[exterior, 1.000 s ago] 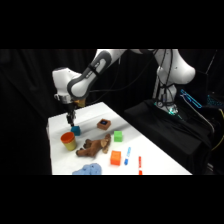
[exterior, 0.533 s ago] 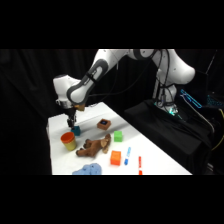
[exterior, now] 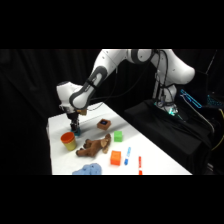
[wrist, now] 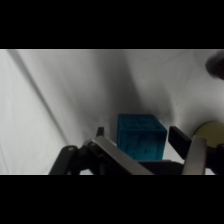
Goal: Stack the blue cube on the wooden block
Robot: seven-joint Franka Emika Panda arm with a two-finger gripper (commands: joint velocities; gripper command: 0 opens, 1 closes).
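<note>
The blue cube [wrist: 141,137] sits on the white table, and in the side view only a sliver of the blue cube [exterior: 78,133] shows under the hand. My gripper [wrist: 137,136] is down over it and open, with one finger [wrist: 100,132] to the cube's left and the other on its right, both a little apart from its faces. In the side view the gripper [exterior: 75,128] hangs low at the table's left part. The wooden block [exterior: 104,123], tan with a dark square on top, lies to the right of the gripper, with nothing on it.
An orange-and-yellow cup [exterior: 68,141] stands close beside the cube, and its rim [wrist: 210,132] shows at the wrist view's right. A brown plush toy [exterior: 94,146], a green cube [exterior: 118,136], an orange cube [exterior: 116,157], blue [exterior: 127,155] and red [exterior: 139,162] markers and a blue cloth [exterior: 89,170] lie nearer the front.
The gripper has come down from above the table's left part to just over the table, so its fingers now straddle the blue cube. Nothing else has moved.
</note>
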